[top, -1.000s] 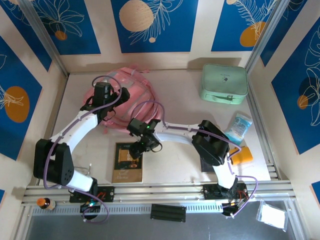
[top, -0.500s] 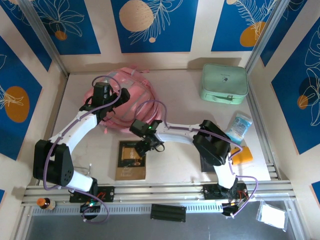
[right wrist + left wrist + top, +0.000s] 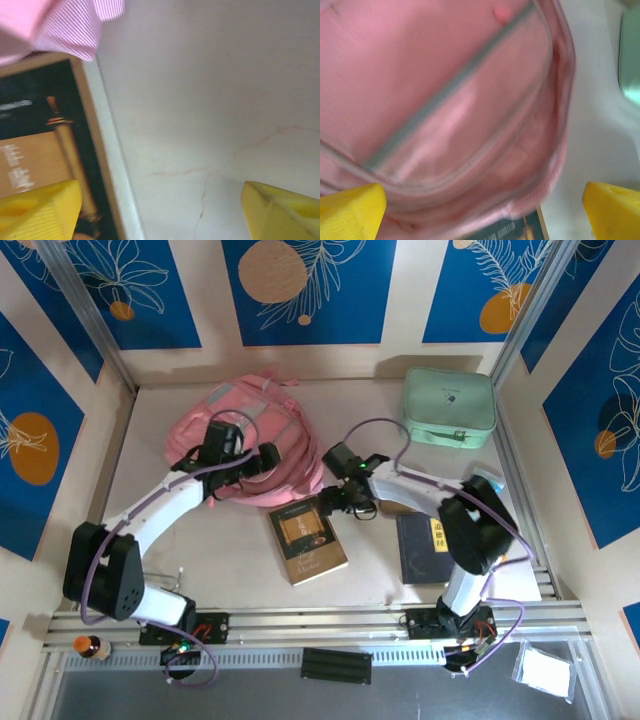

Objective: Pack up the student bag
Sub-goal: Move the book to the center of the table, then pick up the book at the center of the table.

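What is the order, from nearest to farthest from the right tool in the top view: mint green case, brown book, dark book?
1. Brown book: just beside the right tool, on its near left.
2. Dark book: toward the near right.
3. Mint green case: far right corner.

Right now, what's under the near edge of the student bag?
A far corner of the brown book sits under the hem of the student bag; the rest lies exposed on the table. Anything further beneath the fabric is covered.

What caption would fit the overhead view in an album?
Left arm and right arm reach toward a brown book beside the pink student bag, mint green case behind.
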Available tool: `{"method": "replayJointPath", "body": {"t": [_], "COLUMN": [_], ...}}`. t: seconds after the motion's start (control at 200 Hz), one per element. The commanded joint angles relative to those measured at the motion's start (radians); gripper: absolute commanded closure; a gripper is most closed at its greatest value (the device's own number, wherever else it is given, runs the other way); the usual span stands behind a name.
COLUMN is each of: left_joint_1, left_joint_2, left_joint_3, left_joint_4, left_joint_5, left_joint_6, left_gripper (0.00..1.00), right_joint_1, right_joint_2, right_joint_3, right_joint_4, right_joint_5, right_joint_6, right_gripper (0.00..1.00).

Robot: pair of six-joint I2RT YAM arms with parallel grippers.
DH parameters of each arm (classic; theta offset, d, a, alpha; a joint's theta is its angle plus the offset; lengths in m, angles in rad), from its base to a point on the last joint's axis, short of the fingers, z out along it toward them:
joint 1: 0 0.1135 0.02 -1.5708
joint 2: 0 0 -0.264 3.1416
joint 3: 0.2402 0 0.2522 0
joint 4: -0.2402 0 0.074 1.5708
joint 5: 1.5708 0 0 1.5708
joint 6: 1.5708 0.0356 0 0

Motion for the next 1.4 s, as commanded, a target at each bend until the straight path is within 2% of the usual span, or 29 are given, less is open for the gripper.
{"method": "replayJointPath", "body": {"t": [0.0,0.285,0.545,0.725,0.895,1.115,1.395], "left_joint_1": [-0.069,-0.221,-0.283,-0.287,-0.295,-0.301,-0.302], "left_joint_2": [-0.101,-0.254,-0.260,-0.228,-0.166,-0.074,-0.038], "left_joint_3": [-0.064,-0.270,-0.364,-0.392,-0.398,-0.399,-0.427], "left_joint_4": [-0.102,-0.112,-0.085,-0.019,0.056,0.159,0.198], "left_joint_5": [-0.034,-0.099,-0.097,-0.085,-0.068,-0.023,-0.035], "left_joint_6": [-0.057,-0.376,-0.455,-0.471,-0.482,-0.494,-0.530], "left_gripper": [0.00,0.09,0.17,0.37,0.46,0.55,0.54], "right_joint_1": [0.018,0.026,0.031,0.032,0.032,0.032,0.030], "right_joint_2": [-0.069,0.073,0.146,0.174,0.188,0.199,0.206], "right_joint_3": [-0.025,0.076,0.119,0.121,0.113,0.101,0.084], "right_joint_4": [0.055,-0.064,-0.071,-0.067,-0.056,-0.050,-0.029], "right_joint_5": [-0.168,-0.122,-0.128,-0.126,-0.132,-0.131,-0.143], "right_joint_6": [0.087,-0.018,-0.052,-0.055,-0.043,-0.031,-0.016], "right_gripper": [0.18,0.39,0.55,0.62,0.74,0.76,0.78]}}
